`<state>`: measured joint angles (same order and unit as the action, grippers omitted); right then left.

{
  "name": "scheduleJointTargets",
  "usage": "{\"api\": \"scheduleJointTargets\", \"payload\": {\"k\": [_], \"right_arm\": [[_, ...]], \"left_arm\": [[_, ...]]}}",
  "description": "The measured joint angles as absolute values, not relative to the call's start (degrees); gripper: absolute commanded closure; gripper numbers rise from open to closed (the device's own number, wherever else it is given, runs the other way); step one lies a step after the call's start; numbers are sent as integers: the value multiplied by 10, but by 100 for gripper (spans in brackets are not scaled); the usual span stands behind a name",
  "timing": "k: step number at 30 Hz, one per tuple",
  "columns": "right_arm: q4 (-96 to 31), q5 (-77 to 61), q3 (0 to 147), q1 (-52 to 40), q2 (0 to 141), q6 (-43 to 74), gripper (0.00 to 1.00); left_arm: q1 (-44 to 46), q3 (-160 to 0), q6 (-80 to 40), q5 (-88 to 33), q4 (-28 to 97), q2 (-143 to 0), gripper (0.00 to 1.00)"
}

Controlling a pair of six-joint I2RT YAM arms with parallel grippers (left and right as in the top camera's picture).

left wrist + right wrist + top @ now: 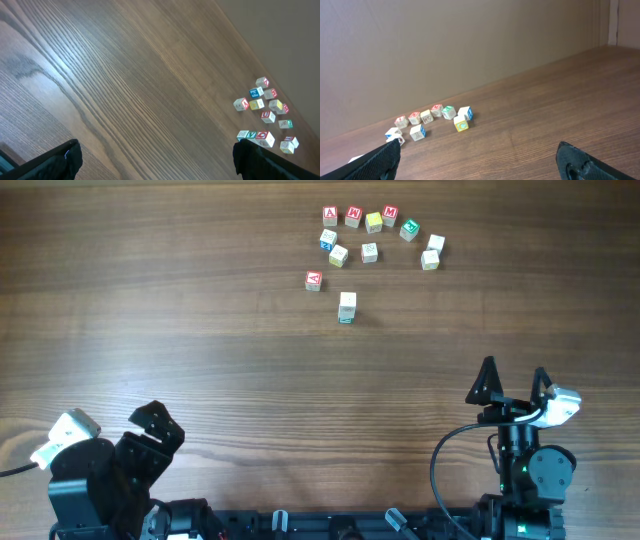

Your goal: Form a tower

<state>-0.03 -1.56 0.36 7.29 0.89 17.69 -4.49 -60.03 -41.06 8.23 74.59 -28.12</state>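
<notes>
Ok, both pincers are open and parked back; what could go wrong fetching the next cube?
First, the short tower of pale wooden letter cubes stands nearer the robot than the loose cubes, so a low reach past it could topple it. Second, the loose cubes sit crowded: closing on the small yellow-topped wooden cube may shove its red-lettered neighbours.

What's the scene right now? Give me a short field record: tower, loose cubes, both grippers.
tower: short column of pale letter cubes, green print on the lowest, standing alone on the arms' side of the other cubes
loose letter cubes: about eleven, single, in a rough arc beyond the tower, none touching it
left gripper: open, empty, at the near edge, far from all cubes
right gripper: open, empty, near edge, pointing toward the cubes
wooden table: bare between arms and cubes
</notes>
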Motion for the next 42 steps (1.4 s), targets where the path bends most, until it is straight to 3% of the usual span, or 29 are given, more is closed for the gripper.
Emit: {"api": "scheduleJointTargets", "payload": {"k": [11,22,32,42], "right_arm": [[0,-17,4,73,9,177,0],[0,-17,4,73,9,177,0],[-1,-20,4,73,8,177,0],[-1,-20,4,73,8,177,0]], "left_arm": [[-44,-600,-411,82,746,-281,0],[17,-599,-411,84,741,-276,0],[25,-183,-411,48,265,-76,0],[31,-42,-333,22,58,-47,0]]}}
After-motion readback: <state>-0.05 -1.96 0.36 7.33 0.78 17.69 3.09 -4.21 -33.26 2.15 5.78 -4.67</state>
